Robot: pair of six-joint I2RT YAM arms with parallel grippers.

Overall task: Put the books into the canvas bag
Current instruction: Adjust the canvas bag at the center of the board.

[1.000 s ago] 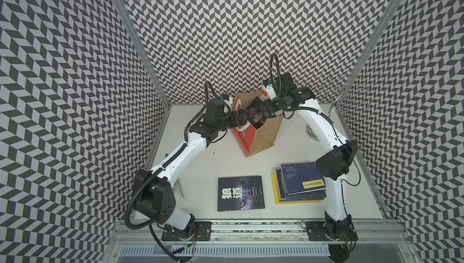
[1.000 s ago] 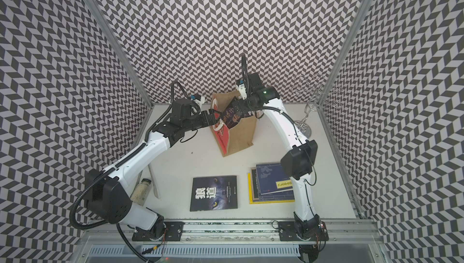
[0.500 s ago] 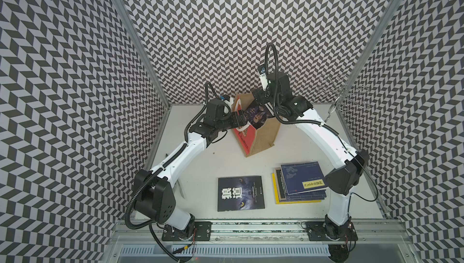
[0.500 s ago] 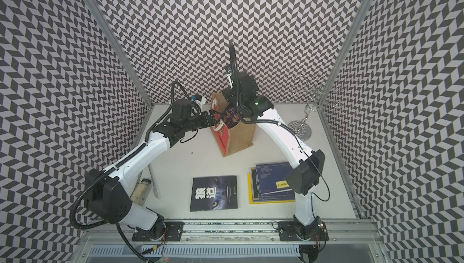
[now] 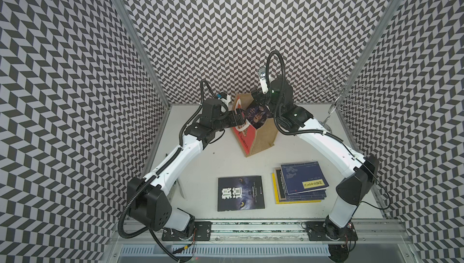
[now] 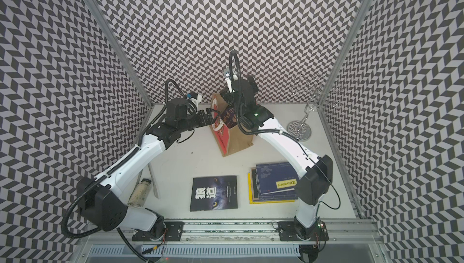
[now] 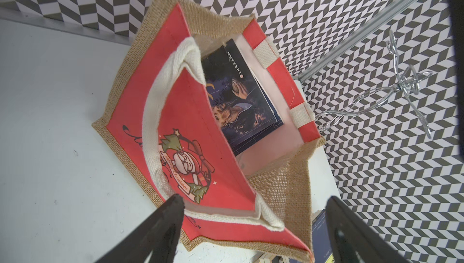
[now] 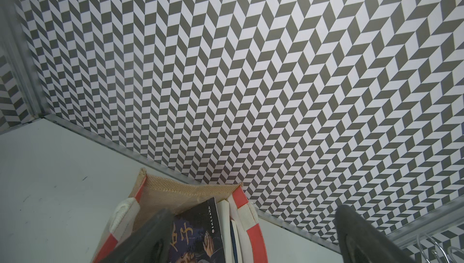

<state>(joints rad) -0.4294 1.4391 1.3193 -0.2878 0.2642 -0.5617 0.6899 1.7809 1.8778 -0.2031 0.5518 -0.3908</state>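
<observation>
The canvas bag (image 5: 263,136) (image 6: 238,138) stands open at the back of the table. A dark paperback with a face on its cover (image 5: 257,117) (image 7: 241,98) (image 8: 198,226) leans inside it beside other thin books. My left gripper (image 5: 242,121) (image 7: 254,200) is open, its fingers wide astride the bag's near red face and rope handle. My right gripper (image 5: 256,96) (image 8: 253,211) hangs open just above the bag's mouth, holding nothing. On the table in front lie the black wolf-eye book (image 5: 241,193) (image 6: 214,196) and a stack of books topped by a navy one (image 5: 301,182) (image 6: 276,184).
A silver wire stand (image 5: 336,98) (image 6: 300,128) rises at the back right, near the right arm. A glass bottle (image 6: 139,192) and a thin white strip (image 6: 154,184) lie by the left arm's base. Patterned walls close three sides.
My right gripper has lifted up and back off the bag's mouth, leaving the dark book inside, and its elbow has swung outward. The left arm has shifted slightly.
</observation>
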